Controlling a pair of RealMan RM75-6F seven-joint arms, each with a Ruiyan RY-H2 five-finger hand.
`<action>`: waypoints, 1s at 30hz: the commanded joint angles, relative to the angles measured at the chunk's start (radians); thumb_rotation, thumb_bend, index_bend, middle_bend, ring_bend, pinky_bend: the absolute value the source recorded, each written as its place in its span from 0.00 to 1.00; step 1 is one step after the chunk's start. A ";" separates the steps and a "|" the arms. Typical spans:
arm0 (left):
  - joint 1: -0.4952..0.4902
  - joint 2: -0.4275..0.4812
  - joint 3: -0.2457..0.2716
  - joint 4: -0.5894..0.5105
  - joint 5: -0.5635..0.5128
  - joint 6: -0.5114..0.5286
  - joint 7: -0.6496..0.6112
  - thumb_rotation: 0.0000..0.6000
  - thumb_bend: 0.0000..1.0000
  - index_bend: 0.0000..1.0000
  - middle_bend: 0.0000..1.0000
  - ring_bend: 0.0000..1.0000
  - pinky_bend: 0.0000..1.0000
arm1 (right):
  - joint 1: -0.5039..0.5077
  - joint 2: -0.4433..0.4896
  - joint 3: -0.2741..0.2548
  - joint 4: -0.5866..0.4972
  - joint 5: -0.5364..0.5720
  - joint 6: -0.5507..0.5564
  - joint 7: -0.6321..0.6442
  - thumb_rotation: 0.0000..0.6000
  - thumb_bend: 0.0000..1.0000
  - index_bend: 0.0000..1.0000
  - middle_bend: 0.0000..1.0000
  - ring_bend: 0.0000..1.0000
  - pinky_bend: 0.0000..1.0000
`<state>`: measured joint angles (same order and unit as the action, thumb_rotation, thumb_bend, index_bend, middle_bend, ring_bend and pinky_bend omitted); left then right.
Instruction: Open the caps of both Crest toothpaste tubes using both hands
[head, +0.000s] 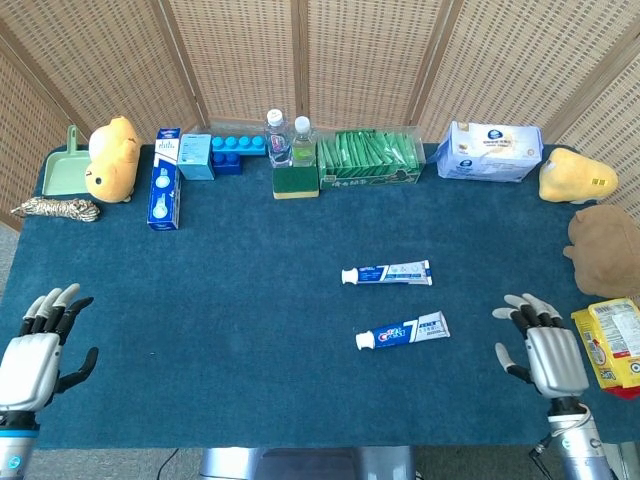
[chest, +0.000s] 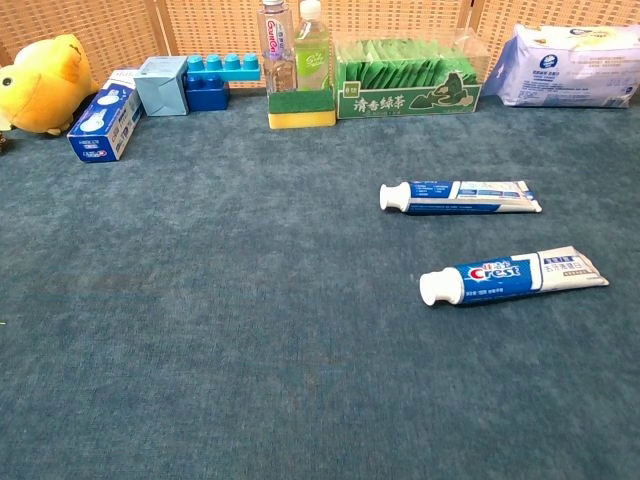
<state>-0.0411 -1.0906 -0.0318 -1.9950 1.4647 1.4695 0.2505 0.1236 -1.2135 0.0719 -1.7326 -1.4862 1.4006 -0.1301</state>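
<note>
The left hand sits at the near left corner of the worktop, fingers spread apart and holding nothing; the right hand mirrors it at the near right corner, fingers likewise splayed and empty. Only the head view shows them. Both toothpaste tubes lie flat on the blue cloth right of centre, caps on and pointing left, tails to the right. The far tube is apart from the near tube, which shows the Crest name and lies slightly tilted, nearer the right hand yet well short of it. Along the back edge stand a blue carton, a pale blue box, blue blocks, two bottles behind a sponge, a box of green sachets and a wipes pack. A yellow plush sits at the far left beside a green dustpan and a coil of rope. At the right edge are another yellow plush, a brown plush and a snack packet just beside the right hand.
</note>
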 joint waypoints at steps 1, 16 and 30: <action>-0.025 -0.005 -0.016 -0.002 -0.006 -0.025 0.000 1.00 0.37 0.15 0.08 0.02 0.05 | 0.042 -0.021 0.002 -0.022 -0.007 -0.055 -0.040 1.00 0.38 0.31 0.23 0.14 0.17; -0.096 -0.010 -0.030 0.002 -0.055 -0.120 -0.002 1.00 0.37 0.15 0.06 0.01 0.04 | 0.200 -0.176 0.059 -0.010 0.137 -0.253 -0.220 1.00 0.37 0.32 0.23 0.14 0.17; -0.129 0.008 -0.038 -0.006 -0.054 -0.135 -0.024 1.00 0.37 0.15 0.05 0.00 0.04 | 0.262 -0.257 0.062 0.027 0.277 -0.282 -0.380 1.00 0.36 0.34 0.23 0.14 0.17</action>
<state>-0.1698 -1.0823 -0.0697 -2.0010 1.4110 1.3349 0.2270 0.3807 -1.4656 0.1359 -1.7096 -1.2150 1.1199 -0.5021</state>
